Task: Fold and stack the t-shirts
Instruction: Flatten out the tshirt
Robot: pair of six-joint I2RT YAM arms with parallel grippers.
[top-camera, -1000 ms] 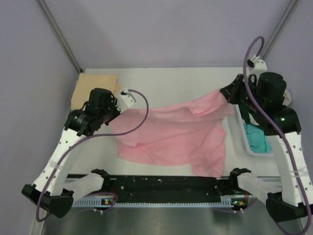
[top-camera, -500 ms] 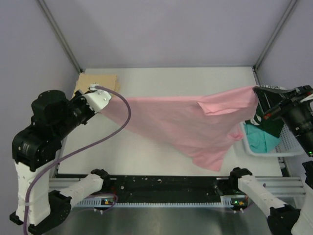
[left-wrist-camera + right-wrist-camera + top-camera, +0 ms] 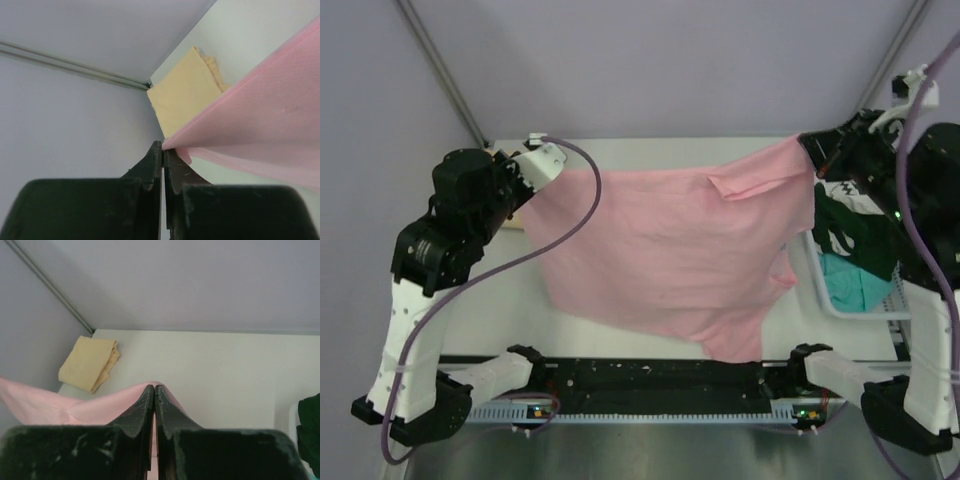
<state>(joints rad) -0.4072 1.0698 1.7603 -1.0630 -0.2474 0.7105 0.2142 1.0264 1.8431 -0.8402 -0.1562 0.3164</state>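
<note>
Above a white table [image 3: 650,155], a light pink t-shirt [image 3: 660,250] hangs spread wide between two raised robot arms, its upper edge pulled taut from one gripper to the other and its lower part sagging toward the arms' bases; whether it touches the table cannot be told. Below the right gripper [image 3: 154,389] and on its near side sits a white basket [image 3: 850,314] holding a dark green t-shirt with white print [image 3: 855,235] on top of a teal one [image 3: 845,285]. A folded tan t-shirt [image 3: 185,100] lies on the table just beyond the left gripper [image 3: 162,147], in the far corner. Both grippers have their jaws pressed together, each pinching one upper corner of the pink cloth between its fingertips.
</note>
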